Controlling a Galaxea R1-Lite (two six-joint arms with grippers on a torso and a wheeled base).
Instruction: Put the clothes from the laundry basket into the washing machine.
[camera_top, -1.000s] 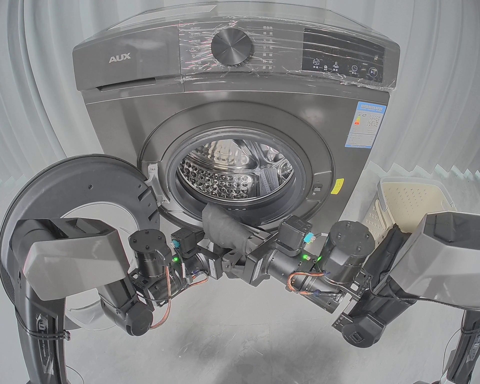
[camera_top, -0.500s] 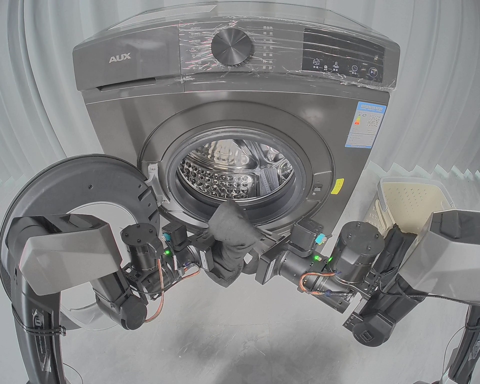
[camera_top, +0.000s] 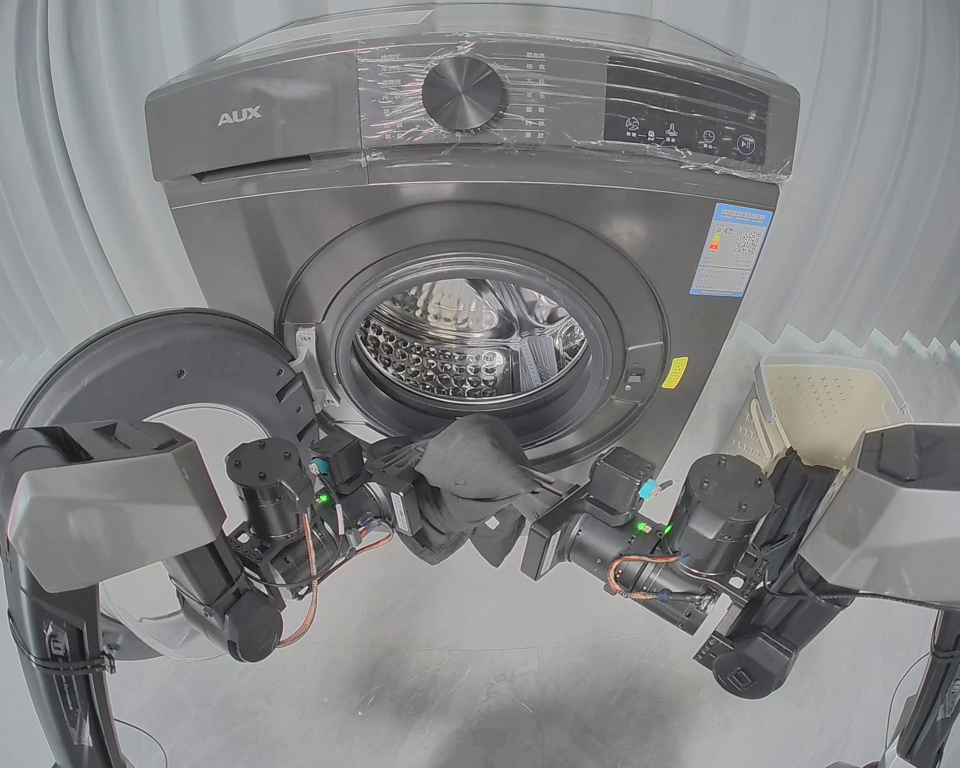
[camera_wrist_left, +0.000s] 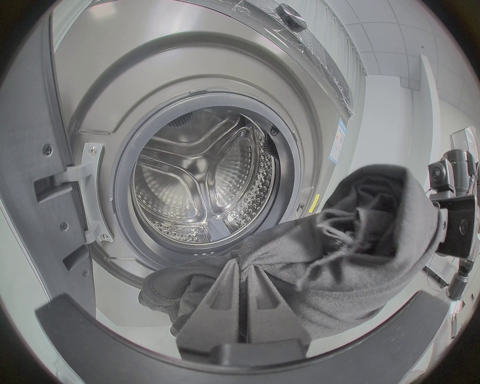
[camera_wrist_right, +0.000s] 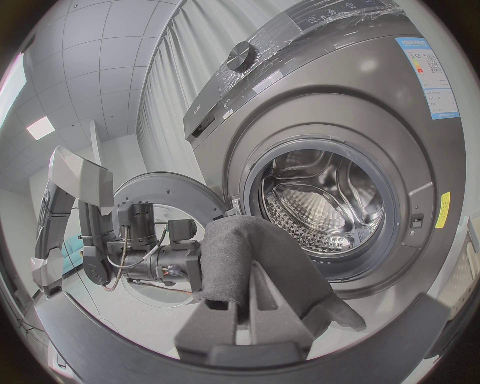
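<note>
Garment held at the drum's lip, both arms on it

Dark garment (camera_top: 470, 462) bunched in the air in front of the washing machine (camera_top: 250, 230), just below the lower lip of the open drum (camera_top: 440, 350); none of it inside yet, as far as I can see; a loose tail hangs toward the floor.

Left end effector (camera_wrist_left: 243, 267) clenched on one edge of the cloth, fabric pinched between its fingers; right end effector (camera_wrist_right: 247, 295) clenched on the other side, cloth draped over its fingertips; the two sit close together, the bundle humped up between them.

Key relation: the drum mouth lies forward of and above both end effectors; the garment's long axis runs side to side across the mouth, from one arm to the other, not pointing into it; both arms look about equally near the opening, the left on the hinge side beside the swung-open door (camera_top: 150, 370).

Judgement: the next move needs a lift over the lip and a push forward; the hanging tail may catch on the rim.

Laundry basket (camera_top: 830, 400) stands to the right of the machine, well apart from the cloth; its contents hidden behind the right arm.
</note>
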